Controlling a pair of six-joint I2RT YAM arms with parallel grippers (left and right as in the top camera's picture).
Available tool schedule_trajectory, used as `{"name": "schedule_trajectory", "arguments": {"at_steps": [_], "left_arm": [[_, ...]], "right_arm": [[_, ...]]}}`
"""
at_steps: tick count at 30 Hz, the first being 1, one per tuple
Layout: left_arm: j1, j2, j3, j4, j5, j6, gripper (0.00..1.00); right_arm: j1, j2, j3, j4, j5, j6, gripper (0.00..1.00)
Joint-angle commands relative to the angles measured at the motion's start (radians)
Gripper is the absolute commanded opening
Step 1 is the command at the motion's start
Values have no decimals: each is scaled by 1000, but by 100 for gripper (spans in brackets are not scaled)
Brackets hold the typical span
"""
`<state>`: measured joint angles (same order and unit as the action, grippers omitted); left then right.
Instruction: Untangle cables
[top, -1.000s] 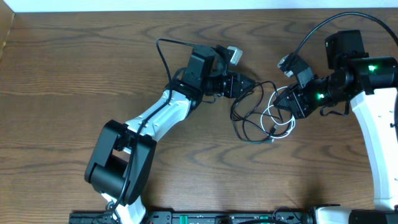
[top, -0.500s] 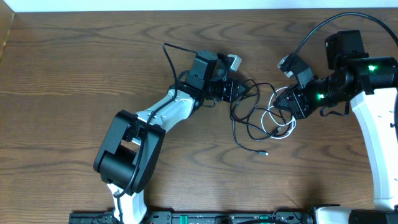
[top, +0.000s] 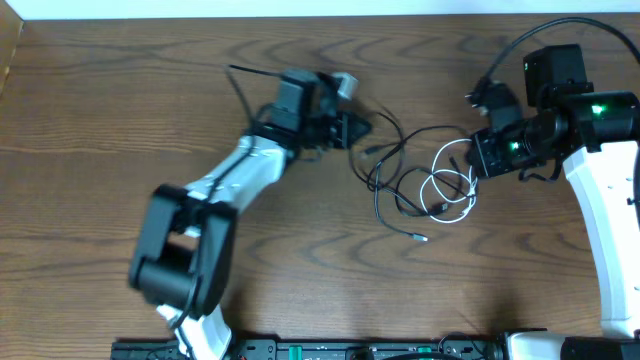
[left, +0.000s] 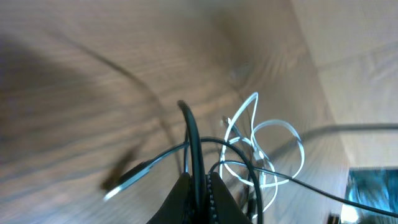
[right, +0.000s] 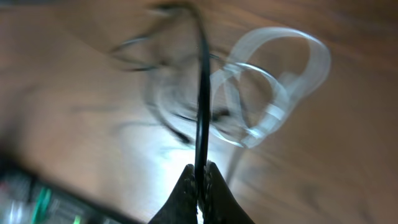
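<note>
Overhead: black cable and white cable lie looped together between left gripper and right gripper. Left wrist: jaws pinch the black cable, likely to draw it off the white loops. Right wrist: jaws likewise closed on the black cable, apparently anchoring it.
</note>
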<state>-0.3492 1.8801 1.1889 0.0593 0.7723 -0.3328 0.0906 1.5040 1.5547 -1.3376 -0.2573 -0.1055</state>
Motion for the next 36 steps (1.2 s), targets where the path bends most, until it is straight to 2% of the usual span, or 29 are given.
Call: {"name": "schedule_trajectory", "arguments": {"at_steps": [1,3,5,16,27,36], "left_arm": [[95,-133,4,-32,5,16,8],[166,-200,4,-74,4,26,8],[214,-242,4,-100,5,33,8],[476,-403,4,-190,5,44,8],[696,-444,4,-213,5,43,8],[812,-444,4,-227,5,47,8]], "right_arm": [[1,-11,1,-15,449,417,1],[-5,-11,1,-31,517,515,1],[-16,-11,1,-32,517,541,1],[-114,0,1,-45,544,562,1],[-243,26,-17,-69,570,589,1],[-324,26,-28,-65,614,591,1]]}}
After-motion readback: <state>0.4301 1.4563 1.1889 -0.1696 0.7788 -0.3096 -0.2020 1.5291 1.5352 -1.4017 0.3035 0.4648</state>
